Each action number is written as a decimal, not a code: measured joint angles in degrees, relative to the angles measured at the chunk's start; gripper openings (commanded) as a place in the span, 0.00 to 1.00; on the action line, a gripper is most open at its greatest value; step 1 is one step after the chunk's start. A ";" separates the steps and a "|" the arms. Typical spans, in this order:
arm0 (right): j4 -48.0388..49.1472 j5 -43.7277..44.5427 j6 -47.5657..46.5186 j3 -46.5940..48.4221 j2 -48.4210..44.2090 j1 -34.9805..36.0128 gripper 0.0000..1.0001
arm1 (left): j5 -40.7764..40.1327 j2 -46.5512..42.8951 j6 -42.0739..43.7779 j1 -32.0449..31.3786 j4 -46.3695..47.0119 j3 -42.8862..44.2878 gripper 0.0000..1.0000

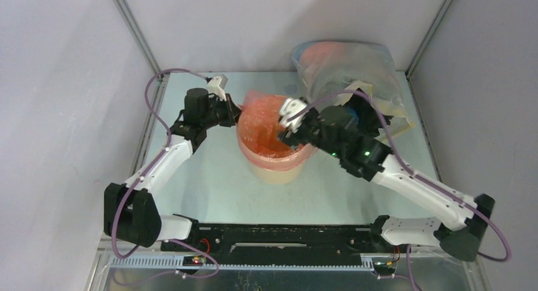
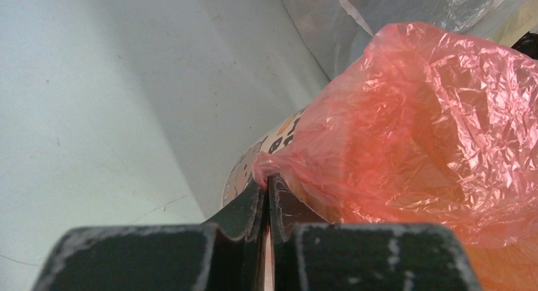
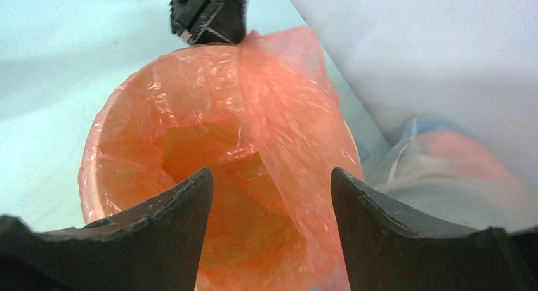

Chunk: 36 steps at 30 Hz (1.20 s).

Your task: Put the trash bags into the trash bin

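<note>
The cream-beige trash bin (image 1: 276,169) stands mid-table, lined with a thin pink-orange trash bag (image 1: 266,123). In the left wrist view my left gripper (image 2: 268,180) is shut, pinching the bag's edge (image 2: 412,120) at the bin's left rim; the bin's printed wall (image 2: 250,167) shows beside it. It also shows in the top view (image 1: 236,110). My right gripper (image 1: 288,123) hangs open over the bin's right rim. In the right wrist view its fingers (image 3: 269,180) straddle the bag's open mouth (image 3: 209,170) without touching it; a loose flap (image 3: 292,113) rises at the far side.
A large clear plastic bag (image 1: 346,69) holding more pinkish bags stands at the back right behind the bin, also visible in the right wrist view (image 3: 444,170). Grey enclosure walls surround the table. The arm bases and a black rail (image 1: 279,237) line the near edge.
</note>
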 measured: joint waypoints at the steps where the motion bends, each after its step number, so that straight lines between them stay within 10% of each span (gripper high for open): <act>1: 0.72 1.16 -2.99 0.04 1.25 2.14 0.74 | -0.13 -0.15 0.00 0.00 -0.28 0.00 0.07; 10: 9.25 15.67 -23.28 0.26 14.86 8.24 0.67 | -0.76 -1.92 -0.02 0.00 -2.14 0.00 0.07; 21: 10.91 20.09 -28.46 6.82 22.21 6.99 0.00 | -1.88 -2.01 0.02 0.00 -4.07 0.00 0.07; 36: -8.17 -9.16 -8.79 32.22 27.23 -12.09 0.00 | -2.21 -1.99 0.07 -0.24 -4.85 1.31 0.07</act>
